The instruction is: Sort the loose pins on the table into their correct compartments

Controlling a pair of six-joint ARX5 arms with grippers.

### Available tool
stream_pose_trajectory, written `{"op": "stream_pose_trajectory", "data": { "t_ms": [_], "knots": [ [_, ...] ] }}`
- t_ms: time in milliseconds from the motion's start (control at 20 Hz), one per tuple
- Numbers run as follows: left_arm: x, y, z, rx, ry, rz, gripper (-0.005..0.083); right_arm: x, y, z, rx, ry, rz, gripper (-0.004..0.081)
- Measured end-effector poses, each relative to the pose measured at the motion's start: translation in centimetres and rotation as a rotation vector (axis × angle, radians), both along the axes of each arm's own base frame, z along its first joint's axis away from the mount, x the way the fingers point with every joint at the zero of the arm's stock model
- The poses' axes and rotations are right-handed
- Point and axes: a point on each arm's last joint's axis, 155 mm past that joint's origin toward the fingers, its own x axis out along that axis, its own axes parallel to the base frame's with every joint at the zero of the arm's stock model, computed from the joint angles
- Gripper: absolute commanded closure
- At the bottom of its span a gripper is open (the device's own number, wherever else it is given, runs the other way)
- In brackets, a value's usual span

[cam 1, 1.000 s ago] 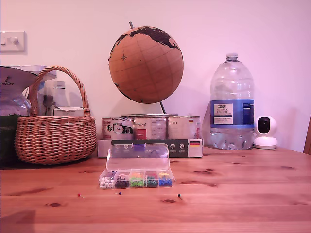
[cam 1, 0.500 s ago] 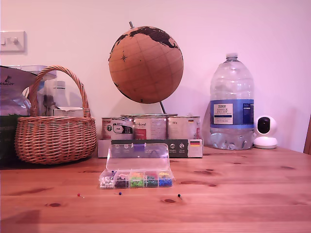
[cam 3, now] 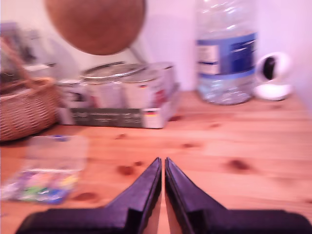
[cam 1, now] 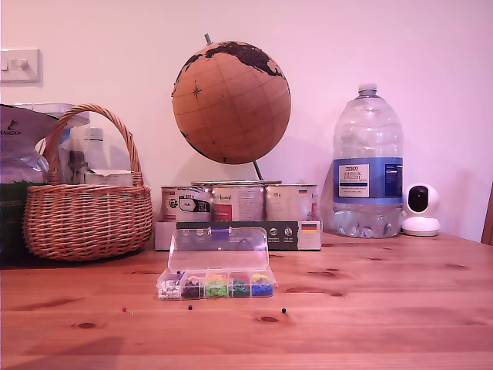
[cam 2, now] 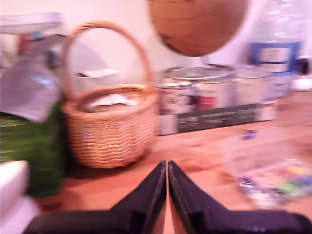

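Observation:
Three loose pins lie on the table (cam 1: 385, 324) in front of the box: a red one (cam 1: 124, 310), a dark blue one (cam 1: 190, 307) and a blackish one (cam 1: 283, 311). The compartments (cam 1: 216, 286) form a row of coloured cells in a clear plastic box whose lid (cam 1: 219, 248) stands open. Neither arm shows in the exterior view. My first gripper (cam 2: 167, 164) is shut and holds nothing, above the table, with the blurred box (cam 2: 275, 183) off to one side. My second gripper (cam 3: 163, 160) is also shut and holds nothing; the box (cam 3: 44, 181) is to its side. No pin can be made out in either wrist view.
A wicker basket (cam 1: 87, 208) stands at the exterior view's left. A tray of tins (cam 1: 239, 216) sits behind the box, with a cork globe (cam 1: 231, 102) above it. A big water bottle (cam 1: 367, 166) and a small white camera (cam 1: 420, 210) stand at the exterior view's right.
The pins and the box have not moved. A faint shadow on the table at the exterior view's lower left has spread to the right.

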Motion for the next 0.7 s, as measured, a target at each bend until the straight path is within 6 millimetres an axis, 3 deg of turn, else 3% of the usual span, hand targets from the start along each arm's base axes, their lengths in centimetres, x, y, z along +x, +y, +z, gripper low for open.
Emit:
{"op": "stream_pose_trajectory", "data": {
  "t_ms": [700],
  "knots": [
    [-1.7, -4.2, -2.7, 0.018, 0.161, -0.182, 0.0793, -3.4, 7.2, -2.6, 0.016, 0.125, 0.319, 0.0783]
  ]
}}
